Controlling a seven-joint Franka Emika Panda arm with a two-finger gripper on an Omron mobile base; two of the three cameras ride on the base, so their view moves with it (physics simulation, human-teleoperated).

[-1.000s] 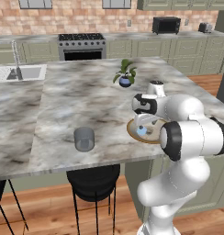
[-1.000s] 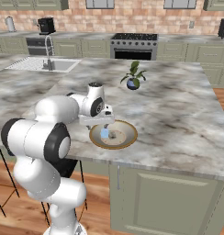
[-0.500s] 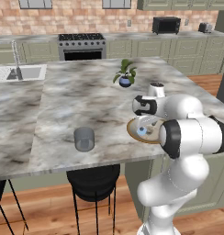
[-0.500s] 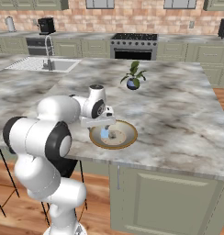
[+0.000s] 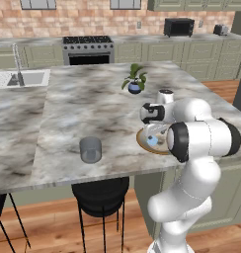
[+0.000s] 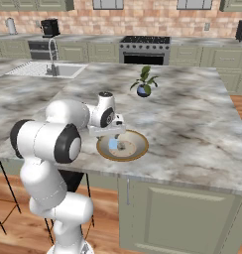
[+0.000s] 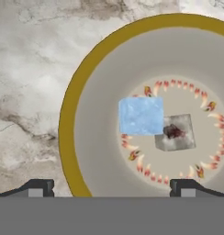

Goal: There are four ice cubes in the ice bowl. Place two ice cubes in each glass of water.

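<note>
On the marble island (image 5: 68,118), the gripper (image 7: 112,186), jaws wide, hovers over the ice bowl (image 7: 72,119) holding 2 ice cubes (image 7: 141,115).

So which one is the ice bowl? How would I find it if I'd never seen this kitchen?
Find the big marble island counter in the middle of the kitchen and look at its near edge, right under the robot's open gripper. The ice bowl is the wide, shallow dish there, tan inside with a golden-brown rim. Unlike the little blue plant pot farther back, it is flat and has a pale blue ice cube in it.
</note>
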